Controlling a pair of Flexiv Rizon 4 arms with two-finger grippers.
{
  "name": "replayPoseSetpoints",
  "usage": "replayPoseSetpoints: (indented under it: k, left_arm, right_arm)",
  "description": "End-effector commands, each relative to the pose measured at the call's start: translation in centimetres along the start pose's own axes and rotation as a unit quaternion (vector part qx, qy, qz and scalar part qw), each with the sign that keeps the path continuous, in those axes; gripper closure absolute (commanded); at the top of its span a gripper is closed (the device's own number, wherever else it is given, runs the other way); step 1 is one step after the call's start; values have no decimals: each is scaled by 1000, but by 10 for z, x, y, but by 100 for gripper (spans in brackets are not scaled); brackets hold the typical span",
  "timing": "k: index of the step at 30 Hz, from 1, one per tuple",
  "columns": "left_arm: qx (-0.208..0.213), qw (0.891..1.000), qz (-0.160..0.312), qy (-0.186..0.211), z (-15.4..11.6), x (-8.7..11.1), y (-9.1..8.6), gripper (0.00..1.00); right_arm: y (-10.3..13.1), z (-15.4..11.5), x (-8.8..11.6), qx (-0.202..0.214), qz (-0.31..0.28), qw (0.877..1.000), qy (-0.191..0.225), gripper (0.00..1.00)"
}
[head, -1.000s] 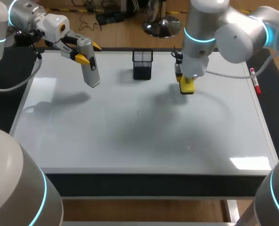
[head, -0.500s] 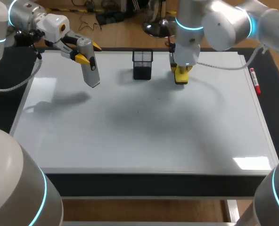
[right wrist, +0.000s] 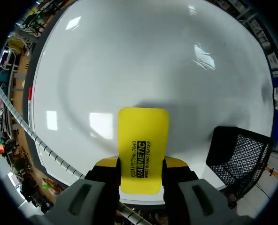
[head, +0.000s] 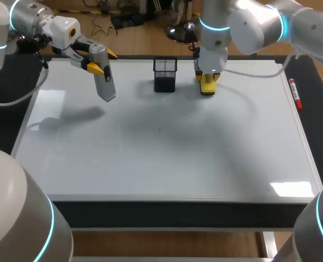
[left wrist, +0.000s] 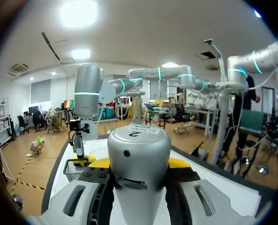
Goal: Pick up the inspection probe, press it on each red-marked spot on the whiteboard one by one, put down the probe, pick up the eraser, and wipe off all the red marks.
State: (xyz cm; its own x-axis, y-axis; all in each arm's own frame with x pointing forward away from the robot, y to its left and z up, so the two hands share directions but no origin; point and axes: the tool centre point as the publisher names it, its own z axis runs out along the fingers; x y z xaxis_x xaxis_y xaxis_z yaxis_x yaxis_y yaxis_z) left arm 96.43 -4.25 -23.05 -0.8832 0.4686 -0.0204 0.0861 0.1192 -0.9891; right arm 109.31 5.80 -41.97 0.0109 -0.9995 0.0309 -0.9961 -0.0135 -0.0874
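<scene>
Gripped in the right tool [right wrist: 142,165], the eraser [head: 207,86] is carried toward 12 o'clock—wiping judged done—the left tool [head: 103,60] gripping the probe [head: 103,76].

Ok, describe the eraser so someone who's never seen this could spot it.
Start at the big whiteboard and find the black mesh cup at the middle of its far edge. Just right of it, the right gripper holds the eraser: a flat yellow block with black print, unlike the grey probe.

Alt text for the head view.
Right gripper shut on a yellow eraser at the far edge of the whiteboard, beside a black mesh cup. Left gripper holds the grey probe above the board's left side. A red marker lies at the right edge.
</scene>
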Motion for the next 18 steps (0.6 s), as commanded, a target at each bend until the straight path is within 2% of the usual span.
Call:
replayPoseSetpoints:
  k: [1, 11, 12, 14, 15, 16, 17, 18]
  left_arm:
    - [1, 1000, 0, 2, -1, -1, 0, 100]
    - [1, 1000, 0, 2, -1, -1, 0, 100]
    - [1, 1000, 0, 2, -1, -1, 0, 100]
    - [1, 1000, 0, 2, -1, -1, 0, 100]
    - [1, 1000, 0, 2, -1, -1, 0, 100]
    - [1, 1000, 0, 2, -1, -1, 0, 100]
    - [1, 1000, 0, 2, -1, -1, 0, 100]
    - [1, 1000, 0, 2, -1, -1, 0, 100]
  right_arm:
    - [-2, 3, -2, -3, -2, 1000, 3, 100]
    - [1, 7, -2, -6, -6, 1000, 9, 100]
    - [2, 5, -2, -5, -5, 1000, 9, 91]
    - [1, 3, -1, -2, -2, 1000, 10, 55]
    - [1, 2, 0, 1, 0, 1000, 13, 51]
    - [2, 0, 2, 3, 3, 1000, 19, 28]
    - [2, -2, 3, 4, 8, 1000, 20, 0]
    - [2, -4, 5, 6, 14, 1000, 18, 0]
